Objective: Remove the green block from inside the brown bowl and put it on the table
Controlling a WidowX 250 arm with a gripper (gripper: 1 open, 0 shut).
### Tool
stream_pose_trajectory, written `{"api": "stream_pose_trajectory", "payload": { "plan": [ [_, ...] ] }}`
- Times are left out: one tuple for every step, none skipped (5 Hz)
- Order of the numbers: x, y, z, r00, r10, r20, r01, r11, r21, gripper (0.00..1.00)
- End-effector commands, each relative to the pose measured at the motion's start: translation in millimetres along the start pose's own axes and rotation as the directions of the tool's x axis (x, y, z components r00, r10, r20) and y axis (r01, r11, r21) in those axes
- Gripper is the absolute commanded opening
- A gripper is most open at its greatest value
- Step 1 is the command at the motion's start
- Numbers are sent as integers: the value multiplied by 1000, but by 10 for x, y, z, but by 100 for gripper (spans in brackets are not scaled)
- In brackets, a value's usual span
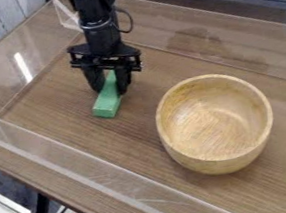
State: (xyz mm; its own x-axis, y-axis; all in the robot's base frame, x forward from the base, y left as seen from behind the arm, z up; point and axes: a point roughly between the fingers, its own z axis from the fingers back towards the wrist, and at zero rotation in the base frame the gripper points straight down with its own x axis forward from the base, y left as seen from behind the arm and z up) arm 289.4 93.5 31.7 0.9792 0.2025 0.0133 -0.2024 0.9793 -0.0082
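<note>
Desk (217,37) is seen bearing one brown bowl (216,123); left of the bowl, one green block (107,100) is clamped at its top by the closed gripper (110,79).

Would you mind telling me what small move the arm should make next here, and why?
Probably open the gripper and lift straight up. The green block already lies on the table, well clear of the empty brown bowl, with the jaws closed on its far end. Releasing it there would seem to finish the placement.
</note>
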Motion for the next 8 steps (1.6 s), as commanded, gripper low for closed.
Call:
{"api": "stream_pose_trajectory", "payload": {
  "plan": [
    [90,-4,153,998,-29,54,28,1000,10,0],
    [57,-15,163,998,-47,50,47,999,7,0],
    [17,-29,242,999,-35,28,34,999,13,0],
    [-20,-44,328,1000,-22,6,21,1000,18,0],
    [-24,-37,315,1000,-7,-6,7,1000,6,100],
    [-48,-16,454,999,-25,30,25,1000,3,100],
    [-63,-18,846,991,-55,121,57,998,-12,100],
    [-68,-55,1000,989,-68,128,69,998,-2,100]
  ]
}}
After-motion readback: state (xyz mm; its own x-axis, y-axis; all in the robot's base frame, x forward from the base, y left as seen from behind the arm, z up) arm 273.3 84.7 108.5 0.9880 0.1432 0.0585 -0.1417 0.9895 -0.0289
